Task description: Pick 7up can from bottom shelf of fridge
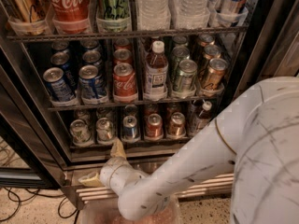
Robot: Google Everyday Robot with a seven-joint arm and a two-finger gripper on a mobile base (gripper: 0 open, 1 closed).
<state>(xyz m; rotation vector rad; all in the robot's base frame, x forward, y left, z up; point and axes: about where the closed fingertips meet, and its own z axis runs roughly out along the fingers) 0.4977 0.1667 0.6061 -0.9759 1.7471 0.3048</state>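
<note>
**A:** Where is the hand [104,165] right now?

**B:** Low, in front of the fridge [262,36], against the steel base [211,185] and just under the bottom shelf [140,143]. Its two pale fingers [117,149] are splayed apart with nothing between them. One points up at the shelf edge, the other off to the left.

**A:** And the 7up can [105,129]?

**B:** In the front row of that shelf, second from the left, upright and untouched. A twin green-silver can [80,130] stands just beside it on the left.

**A:** So how should the reach go?

**B:** I'd lift the hand to can height, square the fingers either side of the 7up can, and go straight in. The gaps are tight, so a skewed approach could nudge the twin or the blue-sided can [130,126] on the right.

**A:** What else sits in there?

**B:** Clear trays [164,136] hold the rows. After the blue can come two red-orange cans [153,125], then a small bottle [202,117] at the right end. More cans line up behind.
</note>
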